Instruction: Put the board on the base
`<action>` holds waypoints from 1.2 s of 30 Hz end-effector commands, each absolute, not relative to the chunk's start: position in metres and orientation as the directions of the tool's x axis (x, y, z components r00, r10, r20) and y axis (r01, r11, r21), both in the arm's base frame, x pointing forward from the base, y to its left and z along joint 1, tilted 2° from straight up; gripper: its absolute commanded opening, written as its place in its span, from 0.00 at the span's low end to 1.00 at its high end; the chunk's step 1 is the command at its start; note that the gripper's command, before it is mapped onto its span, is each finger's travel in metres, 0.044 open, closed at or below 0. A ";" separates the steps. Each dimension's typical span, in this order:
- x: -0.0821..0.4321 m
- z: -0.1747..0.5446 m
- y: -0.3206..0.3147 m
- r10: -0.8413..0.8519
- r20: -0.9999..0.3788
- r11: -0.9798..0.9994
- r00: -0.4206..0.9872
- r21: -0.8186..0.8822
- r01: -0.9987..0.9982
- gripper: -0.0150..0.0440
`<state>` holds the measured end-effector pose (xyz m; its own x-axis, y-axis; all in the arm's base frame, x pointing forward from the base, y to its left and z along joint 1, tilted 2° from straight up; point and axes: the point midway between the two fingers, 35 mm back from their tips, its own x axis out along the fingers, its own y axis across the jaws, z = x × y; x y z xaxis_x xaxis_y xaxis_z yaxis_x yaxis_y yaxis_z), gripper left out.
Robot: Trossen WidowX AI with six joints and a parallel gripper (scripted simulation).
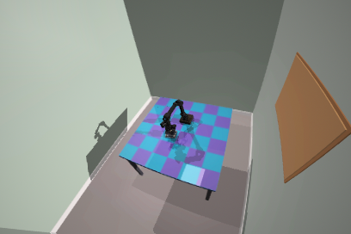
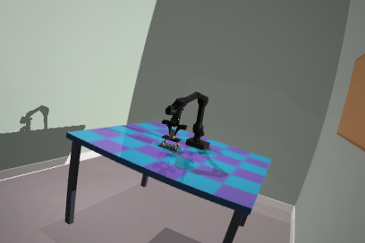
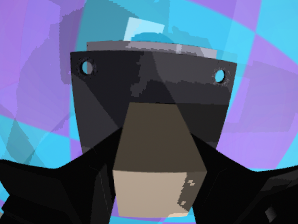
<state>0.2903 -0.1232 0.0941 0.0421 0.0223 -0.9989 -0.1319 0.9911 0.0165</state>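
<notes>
While gripped by the square handle [image 2: 172, 133] [image 3: 159, 192], hangs below the jaws [image 1: 169, 126] [image 2: 172, 129]: the black board [image 2: 171, 138] [image 3: 150, 82], handle side up. Closed on the handle from both sides, with the board's flat face spreading out beneath. In the wrist view, shows two corner holes along the far edge, with some grey through one and blue through the other. Just below the board in the exterior view, lies the grey base [image 1: 170, 136] [image 2: 168, 146] [image 3: 150, 48], a narrow strip peeking past the far edge in the wrist view. Too small to tell how closely pins and holes line up. Around and under the base, stretches the blue-and-purple checked tabletop [image 1: 161, 148] [image 2: 145, 161] [image 3: 37, 135]. Bends up and over from a dark foot near the base: the black arm [image 1: 178, 103] [image 2: 201, 112]. Beyond, hangs an orange-brown panel [image 1: 311, 116] [image 2: 361, 103] on the wall.
</notes>
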 end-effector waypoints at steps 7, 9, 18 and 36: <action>0.291 0.082 -0.123 0.021 -0.999 0.990 0.042 0.015 -0.140 0.25; 0.291 0.079 -0.123 0.021 -0.999 0.990 0.042 0.015 -0.139 0.25; 0.291 0.078 -0.123 0.022 -0.999 0.991 0.042 0.017 -0.136 0.25; 0.292 0.070 -0.123 0.022 -0.999 0.992 0.042 0.017 -0.125 0.25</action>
<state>0.2915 -0.1225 0.0720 0.0414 0.0227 -0.9989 -0.1336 0.9909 0.0170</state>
